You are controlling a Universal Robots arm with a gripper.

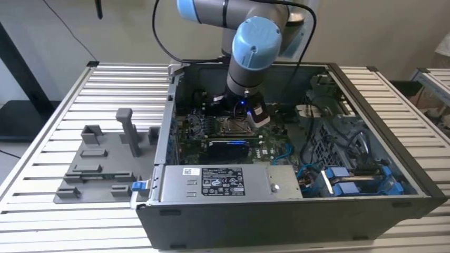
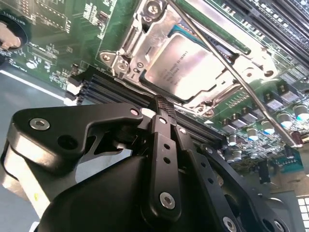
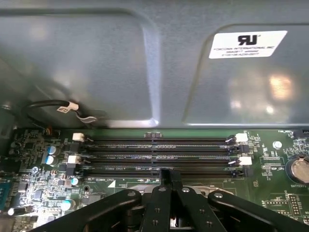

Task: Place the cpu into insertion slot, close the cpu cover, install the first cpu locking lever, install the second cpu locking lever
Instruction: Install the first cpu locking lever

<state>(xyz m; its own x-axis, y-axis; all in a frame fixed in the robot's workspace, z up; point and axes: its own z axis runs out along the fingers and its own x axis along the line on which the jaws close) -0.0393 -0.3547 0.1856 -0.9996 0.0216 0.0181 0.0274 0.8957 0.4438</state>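
The black two-fingered hand (image 2: 164, 108) fills the foreground in the second wrist view, its fingers pressed together with nothing visibly held between them, the tips poised just beside the edge of the processor socket. Just past the tips, the small flat square cpu with a silver-grey metal top (image 2: 189, 65) sits in the socket, framed by the thin dark-silver metal cpu cover (image 2: 145, 41), which lies down around it. A thin bare steel locking lever (image 2: 241, 77) crosses the socket at a slant above the cover. In the first wrist view the closed hand (image 3: 164, 176) points toward four black memory slots (image 3: 159, 157) on the green motherboard (image 3: 270, 164), with the grey steel case wall (image 3: 96, 67) rising behind them. In the exterior view the grey-and-blue robot arm (image 1: 254, 42) reaches down into the open dark-grey computer case (image 1: 281, 216), the hand (image 1: 246, 113) over the socket area near the middle of the board. A white-labelled grey power-supply box (image 1: 225, 182) sits along the case's near side, with blue cables (image 1: 344, 179) toward the exterior view's right. The case rests on a pale slatted worktop (image 1: 70, 221); a grey plastic fixture plate with upright posts (image 1: 105, 163) lies on the exterior view's left. Beige walls (image 1: 380, 26) stand behind.
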